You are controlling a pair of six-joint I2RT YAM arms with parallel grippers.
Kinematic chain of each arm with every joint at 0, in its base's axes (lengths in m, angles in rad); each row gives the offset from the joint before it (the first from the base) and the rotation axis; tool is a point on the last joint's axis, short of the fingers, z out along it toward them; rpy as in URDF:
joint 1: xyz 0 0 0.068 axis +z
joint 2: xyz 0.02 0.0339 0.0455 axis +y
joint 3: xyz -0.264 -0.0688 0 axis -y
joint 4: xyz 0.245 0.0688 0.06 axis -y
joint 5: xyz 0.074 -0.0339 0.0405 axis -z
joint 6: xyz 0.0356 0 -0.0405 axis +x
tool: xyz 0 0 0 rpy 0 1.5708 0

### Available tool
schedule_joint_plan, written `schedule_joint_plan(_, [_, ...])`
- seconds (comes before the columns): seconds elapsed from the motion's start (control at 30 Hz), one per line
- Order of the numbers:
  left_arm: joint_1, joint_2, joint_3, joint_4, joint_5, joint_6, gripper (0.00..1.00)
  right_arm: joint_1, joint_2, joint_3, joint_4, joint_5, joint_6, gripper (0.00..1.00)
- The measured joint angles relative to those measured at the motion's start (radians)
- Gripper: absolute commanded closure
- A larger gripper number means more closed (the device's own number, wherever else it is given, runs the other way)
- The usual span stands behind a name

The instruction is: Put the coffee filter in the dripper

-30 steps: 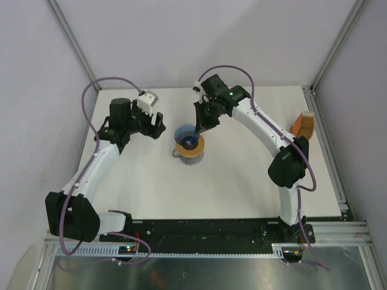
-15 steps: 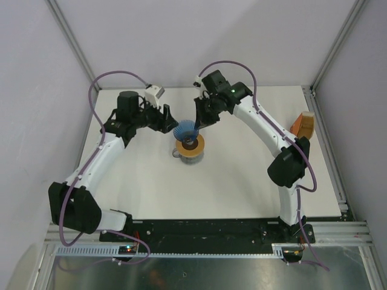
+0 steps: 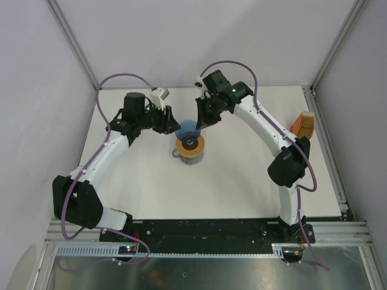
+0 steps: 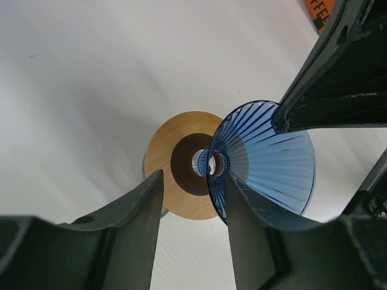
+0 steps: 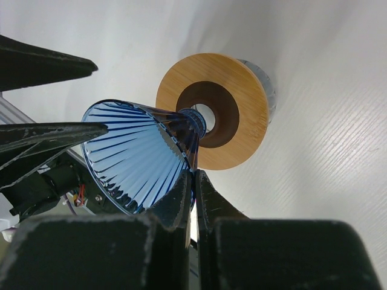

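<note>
The dripper (image 3: 187, 128) (image 4: 272, 163) (image 5: 133, 157), a blue ribbed cone, hangs tilted on its side just above the amber disc (image 3: 192, 148). Its narrow end points at the disc's dark hole. My right gripper (image 3: 200, 122) (image 5: 195, 172) is shut on the dripper's lower edge. My left gripper (image 3: 173, 124) (image 4: 193, 178) is at the dripper's left side, fingers apart, with its right finger (image 4: 242, 205) against the blue base rim. No loose coffee filter shows in these views.
The amber disc (image 4: 166, 163) (image 5: 242, 127) lies on a clear glass jug (image 5: 266, 84) at mid-table. An orange printed pack with a tan top (image 3: 302, 125) (image 4: 317, 12) stands at the table's right edge. Frame posts rise at the back corners.
My left arm has swung right, up to the dripper, and its fingers have narrowed. The right gripper has kept its hold, and the dripper has shifted a little back and right.
</note>
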Motion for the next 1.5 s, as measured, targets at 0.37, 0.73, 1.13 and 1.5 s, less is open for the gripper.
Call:
schedule_joint_plan(0.37, [-0.063, 0.015, 0.000, -0.018, -0.053, -0.007, 0.80, -0.001, 0.002, 0.000, 0.001, -0.002, 0.000, 1.00])
schedule_joint_plan(0.73, [-0.060, 0.023, 0.000, -0.014, -0.062, -0.080, 1.00, -0.004, 0.003, 0.000, -0.016, -0.026, 0.000, 1.00])
schedule_joint_plan(1.13, [-0.058, 0.024, 0.000, -0.018, -0.051, -0.120, 1.00, -0.012, 0.004, 0.000, -0.022, -0.043, 0.000, 1.00])
schedule_joint_plan(1.5, [-0.056, 0.074, 0.013, -0.017, -0.054, -0.125, 1.00, -0.029, 0.036, 0.000, -0.017, -0.059, 0.001, 1.00])
